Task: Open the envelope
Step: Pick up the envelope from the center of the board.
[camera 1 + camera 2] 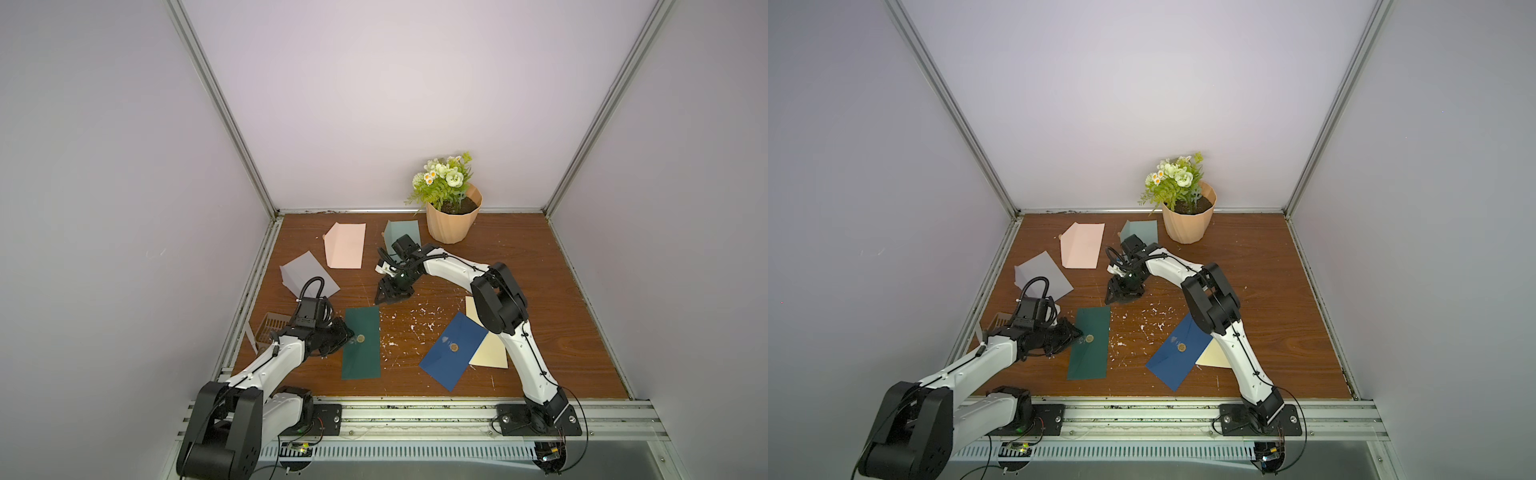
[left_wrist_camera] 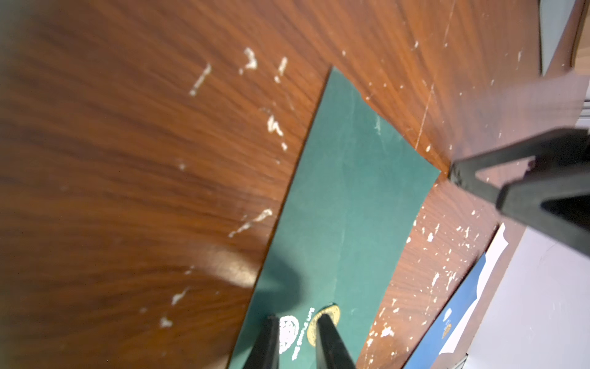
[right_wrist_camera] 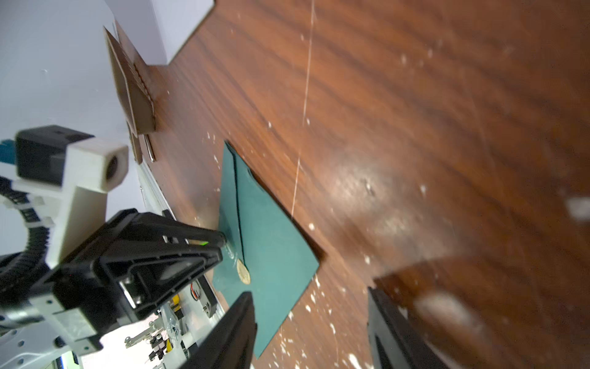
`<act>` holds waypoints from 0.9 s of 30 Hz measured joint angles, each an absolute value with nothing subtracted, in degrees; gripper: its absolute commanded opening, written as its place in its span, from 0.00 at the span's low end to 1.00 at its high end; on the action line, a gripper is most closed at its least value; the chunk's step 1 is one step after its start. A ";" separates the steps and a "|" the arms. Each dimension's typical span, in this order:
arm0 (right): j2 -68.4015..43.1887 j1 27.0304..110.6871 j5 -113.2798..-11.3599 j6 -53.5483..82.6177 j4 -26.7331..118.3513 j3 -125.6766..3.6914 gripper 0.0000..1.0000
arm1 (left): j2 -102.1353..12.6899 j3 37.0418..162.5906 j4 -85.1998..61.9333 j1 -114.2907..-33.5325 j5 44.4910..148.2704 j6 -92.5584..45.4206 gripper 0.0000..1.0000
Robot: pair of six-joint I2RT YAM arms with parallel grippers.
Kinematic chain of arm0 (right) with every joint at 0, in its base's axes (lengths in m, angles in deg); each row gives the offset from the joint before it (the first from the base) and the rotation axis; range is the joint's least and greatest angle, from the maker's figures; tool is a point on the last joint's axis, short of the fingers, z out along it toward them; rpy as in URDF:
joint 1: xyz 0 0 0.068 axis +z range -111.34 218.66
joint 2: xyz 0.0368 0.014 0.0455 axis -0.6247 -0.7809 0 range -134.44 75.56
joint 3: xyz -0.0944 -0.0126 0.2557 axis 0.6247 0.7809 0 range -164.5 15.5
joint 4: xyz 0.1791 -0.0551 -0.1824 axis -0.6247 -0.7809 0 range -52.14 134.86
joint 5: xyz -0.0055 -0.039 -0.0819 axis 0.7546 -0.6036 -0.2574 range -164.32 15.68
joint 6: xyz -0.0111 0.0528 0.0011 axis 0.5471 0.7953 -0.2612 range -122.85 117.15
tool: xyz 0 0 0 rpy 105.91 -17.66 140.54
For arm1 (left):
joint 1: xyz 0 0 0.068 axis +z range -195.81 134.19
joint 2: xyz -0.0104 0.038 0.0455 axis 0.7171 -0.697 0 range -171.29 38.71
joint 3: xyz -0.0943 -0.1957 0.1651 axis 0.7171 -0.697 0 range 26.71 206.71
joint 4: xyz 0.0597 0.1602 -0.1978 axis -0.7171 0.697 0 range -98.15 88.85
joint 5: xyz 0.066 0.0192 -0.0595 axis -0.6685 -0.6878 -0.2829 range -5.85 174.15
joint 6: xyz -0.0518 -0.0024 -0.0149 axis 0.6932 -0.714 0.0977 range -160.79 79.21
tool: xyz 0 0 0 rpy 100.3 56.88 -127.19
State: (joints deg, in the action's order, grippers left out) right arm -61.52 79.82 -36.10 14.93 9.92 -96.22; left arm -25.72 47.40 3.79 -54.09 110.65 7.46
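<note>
The green envelope (image 2: 351,191) carries a white emblem (image 2: 289,332) and a line of white lettering (image 2: 303,335) beside its gold seal (image 2: 332,313), too blurred to read.

Potted flowers (image 1: 454,220), brown basket (image 1: 268,328)

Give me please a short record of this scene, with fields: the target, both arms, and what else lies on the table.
target: green envelope, flat on the table, flap closed, gold seal on it
left fingers: low at the flap tip beside the seal, a narrow gap between them; grip unclear
right fingers: wide apart, holding nothing, just past the envelope's far end
other envelopes: blue overlapping cream; pink; grey; grey-green
also: flower pot at the back
</note>
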 measured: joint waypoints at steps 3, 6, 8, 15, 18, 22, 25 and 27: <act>-63.09 79.98 -36.08 14.93 9.66 -98.74 0.59 | -26.39 46.98 1.76 -54.09 111.35 7.48 0.25; -63.20 80.28 -36.08 14.84 9.40 -98.80 0.56 | -26.72 46.37 -0.10 -54.09 111.88 7.55 0.25; -63.20 80.55 -35.99 14.67 9.26 -98.54 0.56 | -26.88 46.09 -0.95 -54.09 112.07 7.59 0.25; -61.87 81.03 -35.86 14.19 9.48 -95.70 0.49 | -28.08 45.91 -3.00 -54.09 112.71 7.57 0.25; -61.17 80.96 -34.94 14.06 9.85 -93.75 0.44 | -28.34 45.91 -3.53 -54.09 112.88 7.59 0.25; -60.27 80.96 -32.15 14.10 11.21 -90.69 0.42 | -28.60 45.87 -4.01 -54.09 113.01 7.59 0.25; -60.18 80.96 -30.33 14.43 12.04 -89.99 0.53 | -28.65 45.83 -4.16 -54.09 113.01 7.59 0.25; -59.70 80.96 -30.77 14.84 12.13 -89.97 0.57 | -28.62 45.80 -4.18 -54.09 113.01 7.64 0.25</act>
State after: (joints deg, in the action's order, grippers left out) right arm -59.70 80.96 -30.77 14.84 12.13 -89.97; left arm -28.62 45.80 -4.18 -54.09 113.01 7.64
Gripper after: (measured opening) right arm 0.541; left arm 0.249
